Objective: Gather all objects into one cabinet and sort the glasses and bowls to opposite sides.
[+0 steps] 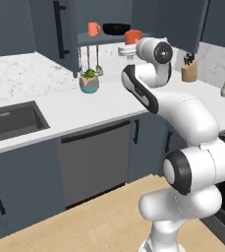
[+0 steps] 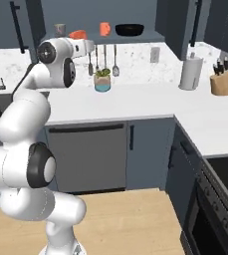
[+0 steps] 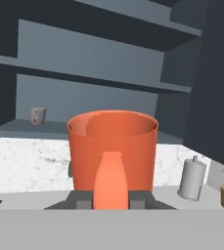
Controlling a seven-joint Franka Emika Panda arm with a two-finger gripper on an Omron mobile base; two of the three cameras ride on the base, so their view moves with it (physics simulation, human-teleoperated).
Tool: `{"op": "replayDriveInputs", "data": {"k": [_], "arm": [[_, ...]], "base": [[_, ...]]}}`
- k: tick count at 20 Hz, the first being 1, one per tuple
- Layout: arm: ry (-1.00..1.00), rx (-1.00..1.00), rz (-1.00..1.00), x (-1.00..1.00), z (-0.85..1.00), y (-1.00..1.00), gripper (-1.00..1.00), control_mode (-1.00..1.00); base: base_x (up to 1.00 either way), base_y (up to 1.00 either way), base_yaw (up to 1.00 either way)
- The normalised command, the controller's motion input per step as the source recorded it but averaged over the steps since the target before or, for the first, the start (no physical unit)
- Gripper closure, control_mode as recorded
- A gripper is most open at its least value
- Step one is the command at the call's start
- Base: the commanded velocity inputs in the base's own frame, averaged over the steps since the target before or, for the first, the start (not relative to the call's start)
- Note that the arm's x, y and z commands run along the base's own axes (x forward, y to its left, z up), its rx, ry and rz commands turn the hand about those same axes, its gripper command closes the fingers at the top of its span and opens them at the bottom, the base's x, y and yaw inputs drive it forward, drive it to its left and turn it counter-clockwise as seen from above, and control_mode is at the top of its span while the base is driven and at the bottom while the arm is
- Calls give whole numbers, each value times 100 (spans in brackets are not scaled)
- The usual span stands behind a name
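No readable text, label, brand, number or sign appears anywhere. The cabinet fronts, mugs and counter items all carry plain, unmarked surfaces.

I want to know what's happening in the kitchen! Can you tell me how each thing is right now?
Cabinet: door open.
Orange mug: upright, held in the shut jaws by its handle, up near the cabinet.
Second orange mug: standing on the cabinet shelf.
Black bowl: on the shelf beside that mug.
Grey-green cup: upright on the shelf.
Plant: upright on the counter.
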Motion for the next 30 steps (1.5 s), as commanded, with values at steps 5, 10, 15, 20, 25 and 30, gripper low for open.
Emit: {"op": "replayDriveInputs", "data": {"k": [5, 10, 15, 20, 25, 30], "arm": [[0, 0, 0, 0, 0, 0, 100, 100], [0, 0, 0, 0, 0, 0, 100, 100], [0, 0, 0, 0, 0, 0, 100, 100], [0, 0, 0, 0, 0, 0, 100, 100], [0, 0, 0, 0, 0, 0, 100, 100], [0, 0, 0, 0, 0, 0, 100, 100]], "base": [[24, -54, 0], [49, -30, 1], [71, 0, 12], [86, 0, 20], [76, 0, 21], [50, 0, 23]]}}
